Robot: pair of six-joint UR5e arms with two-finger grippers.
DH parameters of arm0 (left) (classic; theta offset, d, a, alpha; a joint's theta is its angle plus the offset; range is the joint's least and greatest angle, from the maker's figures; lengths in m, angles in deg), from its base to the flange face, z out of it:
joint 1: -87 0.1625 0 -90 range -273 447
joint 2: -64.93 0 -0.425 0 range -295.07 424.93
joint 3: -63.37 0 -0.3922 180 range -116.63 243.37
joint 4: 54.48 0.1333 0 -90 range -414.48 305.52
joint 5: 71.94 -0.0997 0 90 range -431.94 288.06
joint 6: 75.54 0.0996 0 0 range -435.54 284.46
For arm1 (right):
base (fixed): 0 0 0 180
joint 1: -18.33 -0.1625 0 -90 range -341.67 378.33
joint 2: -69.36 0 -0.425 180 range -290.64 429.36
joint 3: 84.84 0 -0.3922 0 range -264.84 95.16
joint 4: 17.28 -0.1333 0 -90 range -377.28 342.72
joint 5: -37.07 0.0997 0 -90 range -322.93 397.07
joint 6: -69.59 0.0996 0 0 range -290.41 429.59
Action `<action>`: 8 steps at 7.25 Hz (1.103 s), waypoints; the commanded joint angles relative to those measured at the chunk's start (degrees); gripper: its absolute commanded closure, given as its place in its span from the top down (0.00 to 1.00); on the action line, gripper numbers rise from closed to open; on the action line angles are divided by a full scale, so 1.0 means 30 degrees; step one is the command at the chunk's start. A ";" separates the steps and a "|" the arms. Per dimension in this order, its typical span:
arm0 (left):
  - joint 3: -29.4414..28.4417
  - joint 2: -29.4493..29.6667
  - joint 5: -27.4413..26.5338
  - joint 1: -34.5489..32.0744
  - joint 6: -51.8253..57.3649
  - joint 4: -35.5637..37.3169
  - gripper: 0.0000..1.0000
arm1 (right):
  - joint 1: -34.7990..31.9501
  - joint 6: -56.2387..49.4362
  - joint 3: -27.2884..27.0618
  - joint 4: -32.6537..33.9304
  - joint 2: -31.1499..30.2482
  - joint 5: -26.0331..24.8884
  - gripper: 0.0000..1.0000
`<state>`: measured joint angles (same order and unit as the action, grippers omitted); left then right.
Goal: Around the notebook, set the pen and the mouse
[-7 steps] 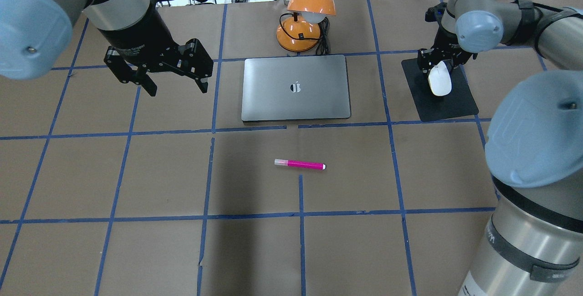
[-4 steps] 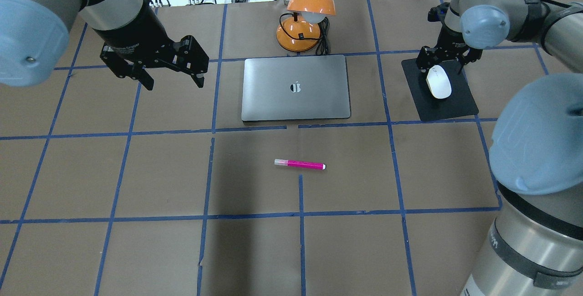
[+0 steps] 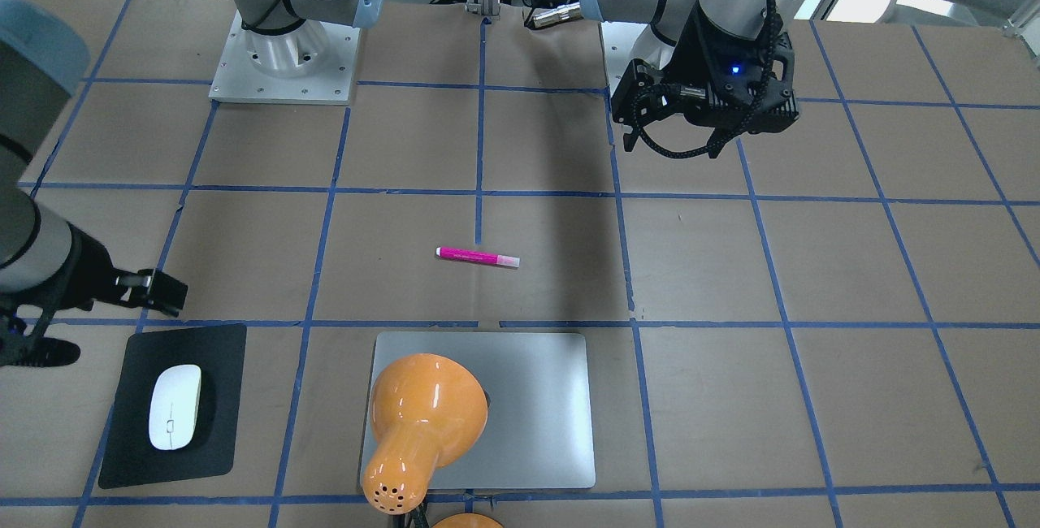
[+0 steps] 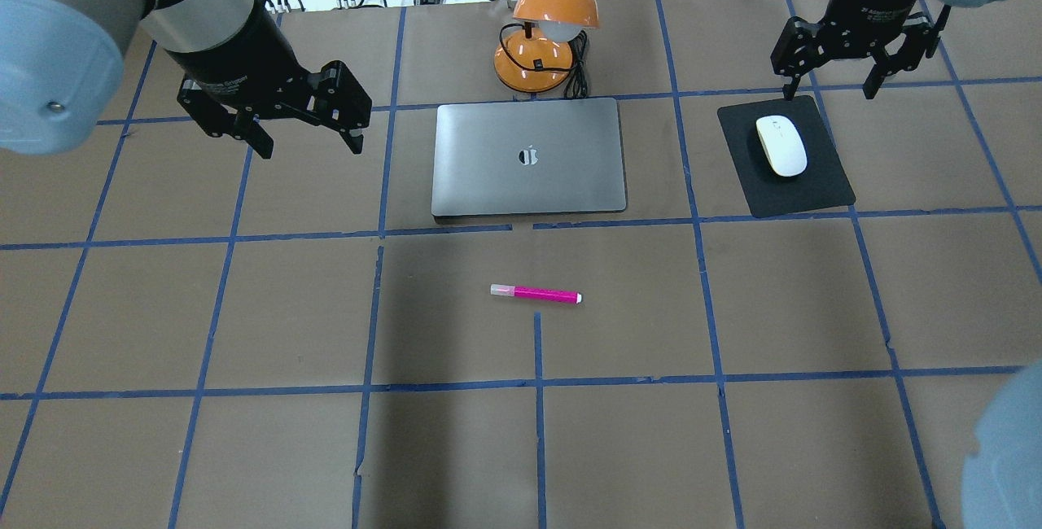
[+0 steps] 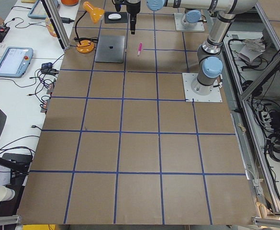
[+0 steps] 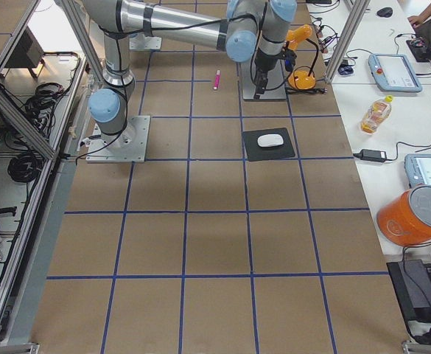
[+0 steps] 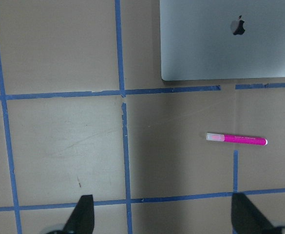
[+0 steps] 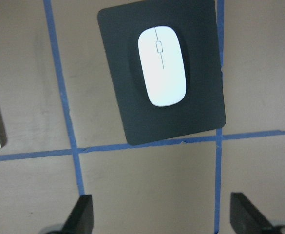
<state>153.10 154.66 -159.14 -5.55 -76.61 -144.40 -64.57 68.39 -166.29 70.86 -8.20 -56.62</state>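
1. Since the earlier overhead frames the right fingers (image 8: 83, 217) have lifted off the mouse (image 4: 781, 145) and pulled back past the near edge of the black mat (image 4: 822, 187). The left fingers (image 7: 82, 217) have shifted only slightly from a second ago.
2. The right fingers are spread wide and hold nothing. They hang over the desk (image 4: 244, 309) just short of the mat, clear of the mouse.
3. The left fingers are likewise spread wide with nothing between them. They hover above bare desk, off the notebook's left side.
4. The mouse is a smooth white oval, flat and glossy, with a thin grey line and a small scroll slit down its middle. It lies free on the mat, nearer the far end than the near one.
5. The mat is a thin matte black rectangle, turned a little askew to the blue tape grid, and sits well to the right of the notebook.
6. The notebook (image 4: 529, 179) is a flat silver-grey metal slab with rounded corners and a dark logo at its centre. It lies closed on the desk.
7. The pen (image 4: 536, 294) is a slim magenta stick with a pale pinkish end on the left. It lies flat, roughly parallel to the notebook's near edge, well apart from it and in the next grid square toward the robot.
8. An orange lamp (image 4: 553, 16) with a glossy shade stands just beyond the notebook's far edge, its black cord coiled at the base.
9. The desk is covered in dull brown paper, marked into squares by blue tape.
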 commanded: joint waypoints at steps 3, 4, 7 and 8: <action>0.0000 0.0003 -0.0259 0.0000 -0.0055 0.0001 1.00 | -0.0783 0.1248 -0.3549 -0.0872 -0.5073 0.0056 1.00; 0.0000 0.0003 -0.0259 0.0000 -0.0084 0.0001 1.00 | -0.0812 0.1219 -0.3783 -0.1368 -0.5720 0.0085 1.00; 0.0000 0.0003 -0.1569 0.0000 0.0091 0.0030 1.00 | -0.1690 0.1655 -0.3785 -0.1373 -0.5668 0.0788 1.00; 0.0000 0.0032 -0.1577 0.0000 -0.0141 0.0146 1.00 | -0.1807 0.1775 -0.3756 -0.1373 -0.5639 0.0731 1.00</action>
<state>153.10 154.70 -162.96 -5.55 -76.57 -144.24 -69.42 73.04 -177.57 66.78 -25.22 -54.52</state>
